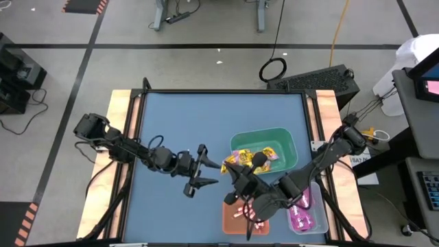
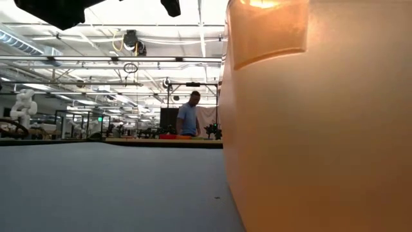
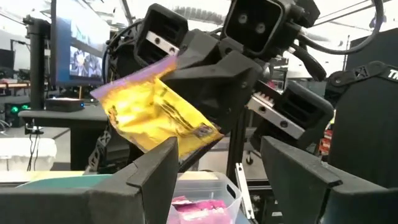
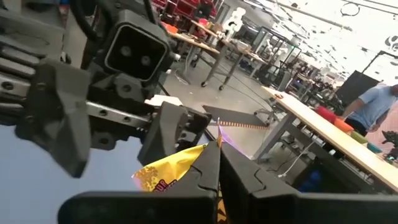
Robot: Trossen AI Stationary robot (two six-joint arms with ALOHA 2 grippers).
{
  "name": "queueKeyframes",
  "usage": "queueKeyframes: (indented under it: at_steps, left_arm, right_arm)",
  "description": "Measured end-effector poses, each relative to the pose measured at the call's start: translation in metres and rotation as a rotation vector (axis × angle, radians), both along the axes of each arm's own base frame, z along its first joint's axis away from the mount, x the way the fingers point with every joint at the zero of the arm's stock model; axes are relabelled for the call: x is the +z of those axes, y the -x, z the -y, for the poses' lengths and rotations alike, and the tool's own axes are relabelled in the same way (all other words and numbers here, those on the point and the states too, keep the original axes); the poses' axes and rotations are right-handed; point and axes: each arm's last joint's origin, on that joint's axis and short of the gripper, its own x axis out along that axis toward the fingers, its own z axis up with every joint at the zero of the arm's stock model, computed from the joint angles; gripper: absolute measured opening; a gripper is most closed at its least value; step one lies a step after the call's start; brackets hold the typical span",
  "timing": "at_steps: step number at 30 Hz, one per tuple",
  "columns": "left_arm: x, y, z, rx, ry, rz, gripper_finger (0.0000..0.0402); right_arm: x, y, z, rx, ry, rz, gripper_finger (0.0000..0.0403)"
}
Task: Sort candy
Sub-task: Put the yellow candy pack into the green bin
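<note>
Above blue table (image 1: pixel 178 116), right pincer (image 4: pixel 217 163) pinches yellow packet (image 3: pixel 155 115).

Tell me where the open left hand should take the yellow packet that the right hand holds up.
Probably the free yellow end of the packet, approached from the side opposite the right hand. That hand pinches one edge, so the rest sticks out unsupported toward the left hand.

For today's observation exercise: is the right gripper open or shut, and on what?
Shut on a yellow packet: the right gripper has its fingers pressed together, pinching the packet's edge.
</note>
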Motion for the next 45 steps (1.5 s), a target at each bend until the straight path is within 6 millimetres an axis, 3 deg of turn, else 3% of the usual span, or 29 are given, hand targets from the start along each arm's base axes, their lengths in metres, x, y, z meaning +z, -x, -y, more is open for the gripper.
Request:
queueKeyframes:
  at_steps: [18, 34, 41, 45]
  left_arm:
    - [0.0, -0.008, -0.006, 0.075, 0.016, -0.074, 0.0231]
    - [0.0, -0.009, -0.01, 0.124, 0.005, -0.074, 0.0092]
    - [0.0, -0.01, -0.01, 0.134, -0.035, -0.067, 0.0012]
    - [-0.001, -0.01, -0.01, 0.139, -0.056, -0.068, 0.0009]
  right_arm:
    - [-0.011, -0.012, 0.012, 0.001, 0.01, -0.054, 0.0]
    - [-0.011, -0.01, 0.01, 0.006, 0.016, -0.06, 0.0]
    - [-0.011, -0.006, 0.003, 0.026, 0.019, -0.064, 0.0]
    - [-0.011, -0.005, 0.0, 0.037, 0.016, -0.063, 0.0]
